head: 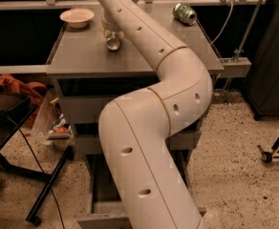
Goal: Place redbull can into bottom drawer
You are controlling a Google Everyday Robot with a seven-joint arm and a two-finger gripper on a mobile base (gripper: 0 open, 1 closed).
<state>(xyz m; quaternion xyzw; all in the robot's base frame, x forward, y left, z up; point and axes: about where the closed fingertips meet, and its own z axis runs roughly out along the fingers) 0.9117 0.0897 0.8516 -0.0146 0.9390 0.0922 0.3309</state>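
My gripper [112, 34] is over the back middle of the grey cabinet top [82, 56], reached in from above by my thick white arm. It is closed around the slim silver redbull can [113, 43], which hangs tilted with its round end facing the camera, at or just above the top. The bottom drawer [97, 194] is pulled open at the foot of the cabinet. My arm hides most of its right side, and its front edge [94, 221] shows at the lower frame edge.
A pale bowl [77, 17] sits at the back left of the top. A green can [184, 13] lies on its side at the back right. A black stand [44, 194] and orange cloth [20, 87] are at the left, a dark cabinet [273, 56] at the right.
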